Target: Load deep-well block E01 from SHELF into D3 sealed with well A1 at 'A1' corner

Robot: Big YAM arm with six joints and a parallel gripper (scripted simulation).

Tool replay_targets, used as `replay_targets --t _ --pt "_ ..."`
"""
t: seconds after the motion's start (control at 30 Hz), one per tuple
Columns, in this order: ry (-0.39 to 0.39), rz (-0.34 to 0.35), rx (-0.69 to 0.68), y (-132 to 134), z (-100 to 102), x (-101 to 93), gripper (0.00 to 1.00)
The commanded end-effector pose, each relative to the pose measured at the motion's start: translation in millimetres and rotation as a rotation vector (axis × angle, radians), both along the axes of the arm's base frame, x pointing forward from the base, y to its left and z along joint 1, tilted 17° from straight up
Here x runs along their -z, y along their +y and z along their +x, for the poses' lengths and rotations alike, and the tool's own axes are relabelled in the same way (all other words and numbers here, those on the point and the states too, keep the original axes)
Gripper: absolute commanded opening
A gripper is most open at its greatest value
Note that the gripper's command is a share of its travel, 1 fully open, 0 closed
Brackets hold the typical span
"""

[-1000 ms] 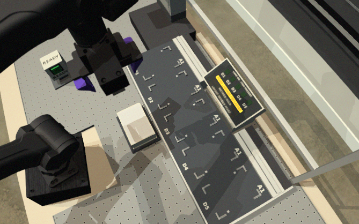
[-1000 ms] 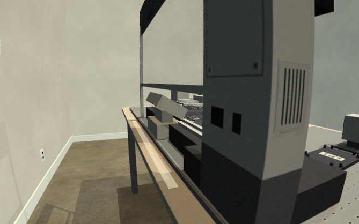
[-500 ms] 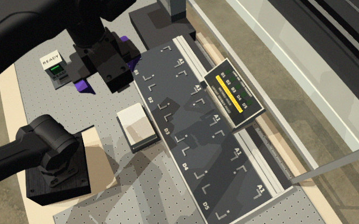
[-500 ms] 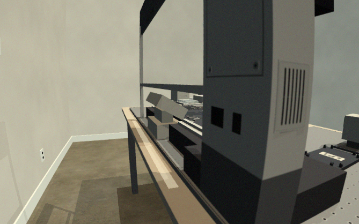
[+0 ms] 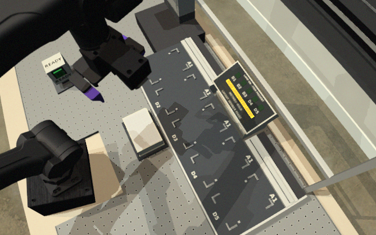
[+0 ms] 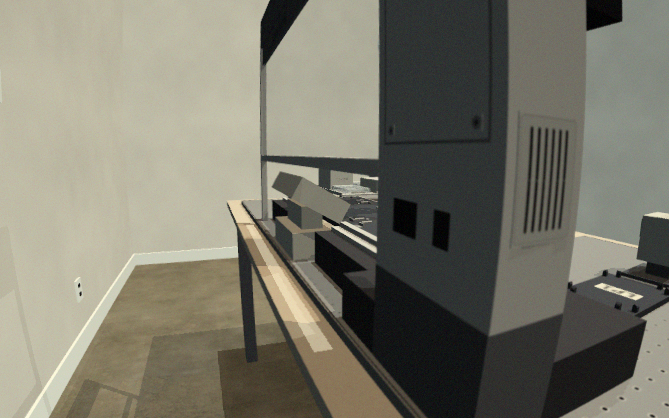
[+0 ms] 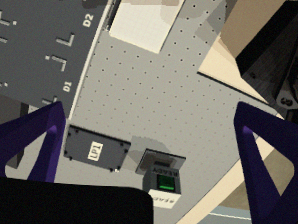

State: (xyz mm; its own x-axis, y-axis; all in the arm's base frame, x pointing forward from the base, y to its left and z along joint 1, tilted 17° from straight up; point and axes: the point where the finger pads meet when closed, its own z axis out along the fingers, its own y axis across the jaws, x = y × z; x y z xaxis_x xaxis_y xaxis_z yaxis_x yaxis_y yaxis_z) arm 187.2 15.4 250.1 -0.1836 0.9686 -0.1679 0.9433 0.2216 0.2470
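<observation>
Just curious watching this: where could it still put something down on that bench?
All five bracketed spots on the dark deck look bare. There is also bare dotted board between the pale-topped block and the READY button. It is tighter around that button, where the open, empty fingers hang, and beside the arm's base.

The sealed block sits on the breadboard just beside the deck, next to D3, READY key off left.

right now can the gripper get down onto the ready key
Probably yes. The gripper hangs open and empty just beside the READY key, and the wrist view shows the dark LP1 plate between its left finger and the key.
</observation>
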Motion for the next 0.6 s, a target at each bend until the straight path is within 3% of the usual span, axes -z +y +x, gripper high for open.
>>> replay_targets --t 0.0,0.57 --pt "-0.012 -0.027 -0.104 -0.5 2.5 -10.7 1.0" --pt "0.019 -0.109 -0.375 -0.5 2.6 -10.9 1.0"
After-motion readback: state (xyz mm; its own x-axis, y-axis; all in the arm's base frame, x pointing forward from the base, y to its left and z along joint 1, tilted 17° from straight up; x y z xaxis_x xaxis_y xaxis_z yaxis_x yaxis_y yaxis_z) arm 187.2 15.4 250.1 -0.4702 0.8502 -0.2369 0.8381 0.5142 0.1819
